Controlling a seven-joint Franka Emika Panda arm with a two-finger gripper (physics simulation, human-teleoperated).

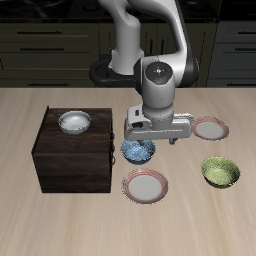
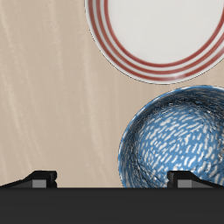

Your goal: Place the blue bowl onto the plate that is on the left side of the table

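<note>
Front plate: red-rimmed plate (image 1: 146,186), closest to the table's front edge and bare; the target.
Cabinet: dark wooden box (image 1: 73,152) with a grey-white bowl (image 1: 74,122) sitting on its top.
Blue bowl: the speckled blue bowl (image 1: 138,151) sits on the tabletop between the cabinet and the front plate, close to both. The wrist view shows this bowl (image 2: 175,140) upright and empty, with a striped plate rim (image 2: 153,35) just beyond it.
Gripper: gripper (image 1: 152,140) hovers just above the bowl, jaws spread wide and holding nothing; in the wrist view (image 2: 112,179) one fingertip (image 2: 185,178) sits over the bowl's rim.
Other plate: plate on the right side of the table (image 1: 211,128), bare, well apart from the blue bowl.
Green bowl: yellow-green bowl (image 1: 220,172), nearer the front edge than the other plate.
Progress: early, by my reading. The bowl is not yet gripped; grasping the rim, lifting, carrying it across and setting it down all remain.
</note>
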